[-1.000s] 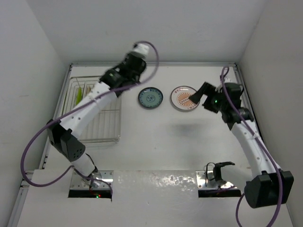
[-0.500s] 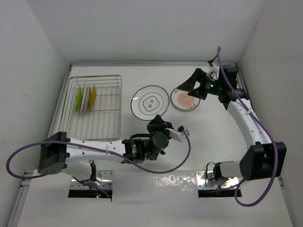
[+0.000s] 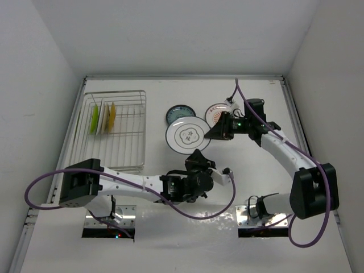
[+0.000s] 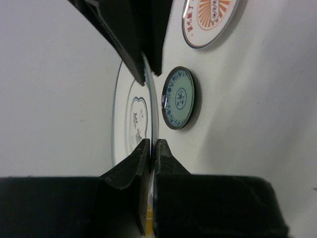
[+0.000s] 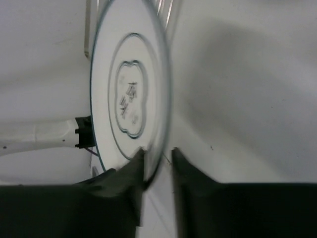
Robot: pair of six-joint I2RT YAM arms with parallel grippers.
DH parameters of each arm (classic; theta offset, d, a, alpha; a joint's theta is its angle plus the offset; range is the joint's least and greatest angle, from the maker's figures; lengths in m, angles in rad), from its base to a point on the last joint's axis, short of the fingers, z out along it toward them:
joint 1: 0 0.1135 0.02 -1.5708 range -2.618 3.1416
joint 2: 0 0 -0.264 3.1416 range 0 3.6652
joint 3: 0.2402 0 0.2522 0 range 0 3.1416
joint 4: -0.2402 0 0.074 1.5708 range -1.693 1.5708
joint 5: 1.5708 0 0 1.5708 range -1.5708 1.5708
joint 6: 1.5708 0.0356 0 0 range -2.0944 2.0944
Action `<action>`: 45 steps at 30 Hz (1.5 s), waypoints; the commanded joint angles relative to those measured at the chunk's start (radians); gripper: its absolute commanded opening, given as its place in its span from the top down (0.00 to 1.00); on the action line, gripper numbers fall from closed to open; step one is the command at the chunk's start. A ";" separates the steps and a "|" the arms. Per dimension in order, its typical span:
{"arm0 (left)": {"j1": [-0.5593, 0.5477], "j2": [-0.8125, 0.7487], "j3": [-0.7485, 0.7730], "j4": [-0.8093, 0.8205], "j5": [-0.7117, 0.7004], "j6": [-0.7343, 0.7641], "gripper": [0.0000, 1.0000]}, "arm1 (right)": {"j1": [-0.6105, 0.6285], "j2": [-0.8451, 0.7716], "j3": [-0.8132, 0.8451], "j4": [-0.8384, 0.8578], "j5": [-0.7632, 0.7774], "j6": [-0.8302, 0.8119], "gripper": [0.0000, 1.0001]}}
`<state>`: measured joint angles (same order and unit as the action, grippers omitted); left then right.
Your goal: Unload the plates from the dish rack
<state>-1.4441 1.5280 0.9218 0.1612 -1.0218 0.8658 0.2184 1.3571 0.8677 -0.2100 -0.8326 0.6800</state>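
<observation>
We see the white plate (image 3: 186,136) out of the dish rack (image 3: 122,149), held over the middle of the bench (image 3: 170,85) between the two arms. It is round and glossy, with a thin dark line around its rim, a dark scalloped outline in its centre and a few small dark characters inside that outline. From above its face is turned up toward the camera, and its far edge overlaps the teal-blue patterned plate (image 3: 181,112) lying flat behind it.

The left pincer (image 4: 151,146) is closed tight on the near rim; in its wrist view we see the plate edge-on, pinched between the two dark fingers. The right pincer (image 5: 157,158) straddles the right-hand rim, one finger against the plate's face and a sliver of light beside the other, so we cannot tell whether it is actually gripping.

A white plate (image 3: 218,114) with an orange sunburst pattern lies on the bench just right of the teal one, partly under the right arm. In the rack, three plates stand upright near the back left: a lime green plate (image 3: 94,119), a white one (image 3: 103,118) and a yellowish one (image 3: 112,114).
</observation>
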 commanded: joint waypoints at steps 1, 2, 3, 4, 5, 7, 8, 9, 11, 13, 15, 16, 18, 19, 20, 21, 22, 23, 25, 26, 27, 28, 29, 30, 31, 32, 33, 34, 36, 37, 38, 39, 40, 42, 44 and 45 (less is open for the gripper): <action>-0.018 -0.006 0.020 0.064 -0.035 0.001 1.00 | 0.002 -0.042 -0.027 0.116 -0.040 0.001 0.88; -0.021 -0.005 0.020 0.064 -0.029 -0.004 1.00 | 0.002 -0.050 -0.050 0.142 -0.036 0.030 1.00; -0.021 -0.005 0.022 0.063 -0.026 -0.010 0.93 | 0.001 -0.059 -0.064 0.184 -0.036 0.053 1.00; -0.019 -0.005 0.020 0.048 -0.015 -0.023 0.87 | -0.002 -0.078 -0.078 0.269 -0.027 0.112 1.00; -0.021 -0.003 0.019 0.044 -0.014 -0.028 0.81 | -0.007 -0.088 -0.093 0.306 -0.013 0.146 1.00; -0.019 -0.005 0.014 0.041 -0.021 -0.037 0.62 | -0.037 -0.104 -0.127 0.387 0.012 0.228 1.00; -0.021 -0.003 0.014 0.035 -0.026 -0.045 0.53 | -0.053 -0.114 -0.137 0.412 0.036 0.259 1.00; -0.021 -0.003 0.015 0.028 -0.026 -0.060 0.45 | -0.085 -0.119 -0.163 0.458 0.049 0.286 1.00; -0.021 -0.006 0.018 -0.002 -0.026 -0.077 0.38 | -0.117 -0.125 -0.205 0.512 0.082 0.377 1.00; -0.021 0.007 0.040 -0.082 -0.041 -0.125 0.17 | -0.166 -0.130 -0.223 0.514 0.128 0.411 1.00; -0.021 0.018 0.098 -0.178 -0.050 -0.236 0.00 | -0.218 -0.128 -0.242 0.491 0.206 0.412 1.00; -0.021 0.027 0.115 -0.290 -0.054 -0.275 0.00 | -0.253 -0.121 -0.243 0.489 0.223 0.415 1.00; -0.022 0.029 0.149 -0.371 -0.070 -0.388 0.00 | -0.299 -0.073 -0.239 0.488 0.268 0.414 1.00; -0.021 0.026 0.149 -0.418 -0.117 -0.416 0.00 | -0.307 -0.053 -0.231 0.474 0.285 0.383 1.00; -0.021 0.021 0.146 -0.431 -0.157 -0.445 0.00 | -0.312 -0.030 -0.217 0.456 0.306 0.360 1.00; -0.013 0.017 0.134 -0.440 -0.203 -0.503 0.00 | -0.318 0.014 -0.190 0.419 0.331 0.337 1.00; -0.006 0.003 0.134 -0.469 -0.289 -0.539 0.00 | -0.321 0.037 -0.181 0.416 0.372 0.305 1.00; 0.010 -0.002 0.149 -0.518 -0.310 -0.600 0.00 | -0.326 0.060 -0.171 0.414 0.388 0.293 1.00; 0.089 -0.008 0.257 -0.771 -0.284 -0.860 0.00 | -0.333 0.129 -0.148 0.422 0.409 0.280 1.00; 0.128 -0.015 0.297 -0.831 -0.275 -0.948 0.00 | -0.333 0.152 -0.130 0.423 0.414 0.274 1.00; 0.198 -0.025 0.352 -0.923 -0.265 -1.062 0.00 | -0.333 0.175 -0.125 0.437 0.417 0.276 1.00; 0.262 -0.052 0.389 -0.954 -0.250 -1.140 0.00 | -0.335 0.216 -0.116 0.455 0.417 0.282 1.00; 0.292 -0.071 0.402 -0.968 -0.230 -1.140 0.00 | -0.336 0.232 -0.108 0.455 0.426 0.276 1.00; 0.319 -0.093 0.411 -0.980 -0.204 -1.183 0.00 | -0.338 0.246 -0.099 0.445 0.443 0.268 1.00; 0.347 -0.148 0.413 -0.970 -0.143 -1.188 0.00 | -0.338 0.269 -0.093 0.442 0.455 0.247 1.00; 0.400 -0.176 0.402 -0.957 -0.109 -1.189 0.00 | -0.340 0.283 -0.073 0.440 0.463 0.234 1.00; 0.427 -0.208 0.391 -0.924 -0.081 -1.188 0.00 | -0.341 0.296 -0.062 0.423 0.463 0.213 1.00; 0.447 -0.266 0.381 -0.907 -0.037 -1.185 0.00 | -0.340 0.321 -0.056 0.420 0.463 0.210 1.00; 0.511 -0.330 0.350 -0.879 -0.001 -1.182 0.00 | -0.340 0.343 -0.049 0.420 0.454 0.204 0.97; 0.533 -0.345 0.336 -0.873 0.034 -1.182 0.00 | -0.341 0.364 -0.049 0.422 0.455 0.202 0.90; 0.583 -0.356 0.331 -0.871 0.057 -1.188 0.00 | -0.341 0.375 -0.047 0.423 0.452 0.202 0.84; 0.609 -0.374 0.324 -0.859 0.113 -1.189 0.00 | -0.341 0.385 -0.044 0.417 0.449 0.204 0.65; 0.637 -0.382 0.316 -0.849 0.150 -1.189 0.00 | -0.340 0.399 -0.036 0.405 0.451 0.204 0.57; 0.756 -0.388 0.296 -0.809 0.353 -1.183 0.00 | -0.332 0.428 -0.007 0.356 0.457 0.194 0.47; 0.882 -0.372 0.293 -0.780 0.487 -1.185 0.00 | -0.306 0.459 0.069 0.214 0.501 0.137 0.35; 0.904 -0.365 0.298 -0.779 0.518 -1.194 0.00 | -0.294 0.468 0.101 0.155 0.521 0.112 0.32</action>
<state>-0.6331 1.1366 1.2324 -0.6708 -0.7597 -0.3000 -0.1070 1.8084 0.8669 0.0761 -0.3595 0.8707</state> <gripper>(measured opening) 0.999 0.661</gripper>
